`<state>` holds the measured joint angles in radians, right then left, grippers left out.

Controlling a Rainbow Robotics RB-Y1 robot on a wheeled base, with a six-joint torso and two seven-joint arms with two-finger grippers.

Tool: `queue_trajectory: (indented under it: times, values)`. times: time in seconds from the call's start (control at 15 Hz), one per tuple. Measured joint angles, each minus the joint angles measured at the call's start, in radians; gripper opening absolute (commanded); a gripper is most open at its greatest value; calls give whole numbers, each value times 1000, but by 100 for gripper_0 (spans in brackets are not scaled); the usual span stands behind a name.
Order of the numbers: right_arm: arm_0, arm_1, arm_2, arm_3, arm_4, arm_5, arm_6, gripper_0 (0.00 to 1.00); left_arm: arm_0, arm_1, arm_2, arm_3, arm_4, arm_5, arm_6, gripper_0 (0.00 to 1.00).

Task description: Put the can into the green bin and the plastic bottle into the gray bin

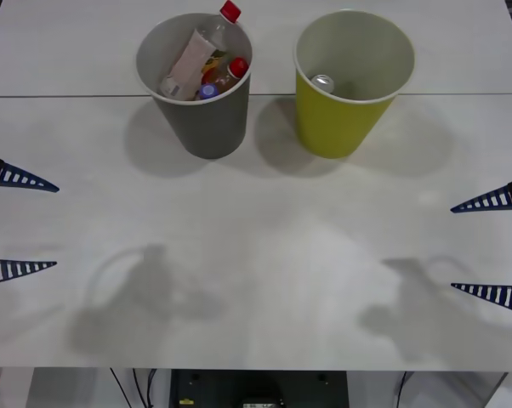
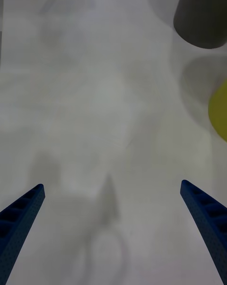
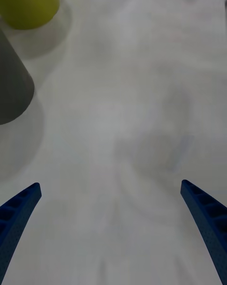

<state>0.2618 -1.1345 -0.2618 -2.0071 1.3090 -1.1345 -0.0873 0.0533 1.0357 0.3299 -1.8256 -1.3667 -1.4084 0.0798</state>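
The gray bin (image 1: 207, 127) stands at the back left of the table. The plastic bottle (image 1: 198, 53) with its red cap leans inside it and sticks out above the rim. To its right stands the green bin (image 1: 337, 123), and the can (image 1: 323, 83) lies inside with its silver top showing. My left gripper (image 1: 19, 225) is open at the table's left edge, holding nothing. Over at the right edge, my right gripper (image 1: 492, 246) is open and empty too. The gray bin (image 2: 201, 15) and green bin (image 2: 220, 110) show in the right wrist view; the gray bin (image 3: 12, 91) and green bin (image 3: 28, 3) in the left wrist view.
A red-capped bottle with amber contents (image 1: 229, 75) and a purple-capped bottle (image 1: 208, 91) also sit in the gray bin. A seam (image 1: 69, 95) crosses the white table behind the bins. The wide table surface (image 1: 256, 255) lies between the grippers.
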Motion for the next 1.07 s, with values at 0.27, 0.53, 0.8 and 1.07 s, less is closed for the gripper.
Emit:
queue_trajectory:
  times: [0.27,0.53,0.8,1.07]
  values:
    - [0,0,0,0,0,0,0,100,56,0,5,0,34,22,-35,100]
    - [0,0,0,0,0,0,0,100,109,-35,21,-1,41,41,-103,100]
    - [0,0,0,0,0,0,0,100,125,-48,23,-5,36,42,-110,100]
    - [0,0,0,0,0,0,0,100,125,-48,23,-6,23,42,-110,100]
